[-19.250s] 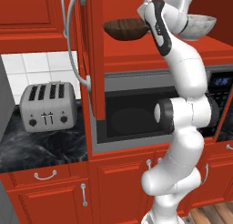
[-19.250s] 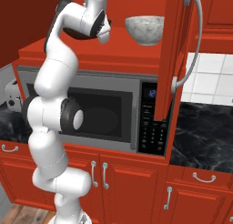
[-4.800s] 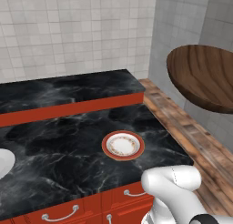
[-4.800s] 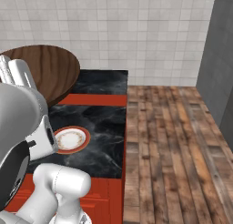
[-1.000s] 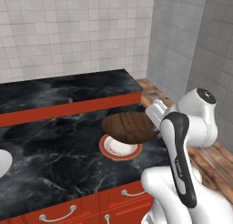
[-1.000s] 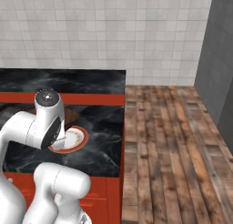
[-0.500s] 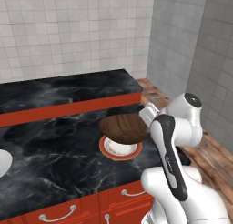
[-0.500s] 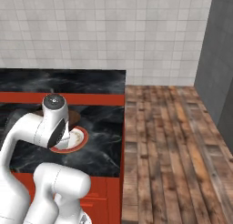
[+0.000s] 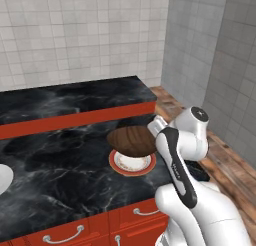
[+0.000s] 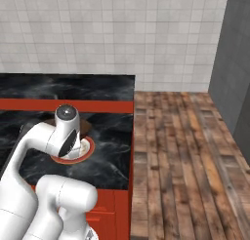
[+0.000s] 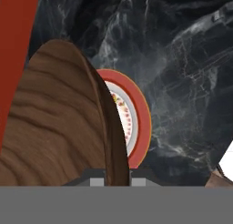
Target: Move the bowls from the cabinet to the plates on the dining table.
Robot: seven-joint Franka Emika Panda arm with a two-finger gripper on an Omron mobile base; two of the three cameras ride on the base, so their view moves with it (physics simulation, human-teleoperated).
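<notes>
Black marble with white veins forms the top of the dining table (image 9: 60, 175), which carries a red raised strip (image 9: 75, 120) across it and sits on a red base with silver-handled drawers (image 9: 65, 234). Taking the plate as the landmark: a round white plate with a wide red rim (image 9: 132, 163) lies flat on the marble, on the near side of the red strip. At the far left edge of the left base view, well to the left of that plate, a curved piece of another white plate (image 9: 4, 177) is visible.

Directly above the red-rimmed plate hangs the wide, shallow, dark brown wood-grain bowl (image 9: 132, 141). It appears to be just clear of the plate, though contact cannot be ruled out from these angles. In the hand view the bowl (image 11: 59, 123) stands edge-on, with the plate (image 11: 132, 123) behind its rim.

To the right of the plate, the two-finger gripper (image 9: 156, 126) is clamped on the bowl's right rim, its dark fingertips (image 11: 96, 176) pinching the wooden edge between them. The white arm rises further right. Beyond the table's right end lies a wooden plank floor (image 10: 185, 156), with grey tiled walls (image 9: 80, 35) behind.
</notes>
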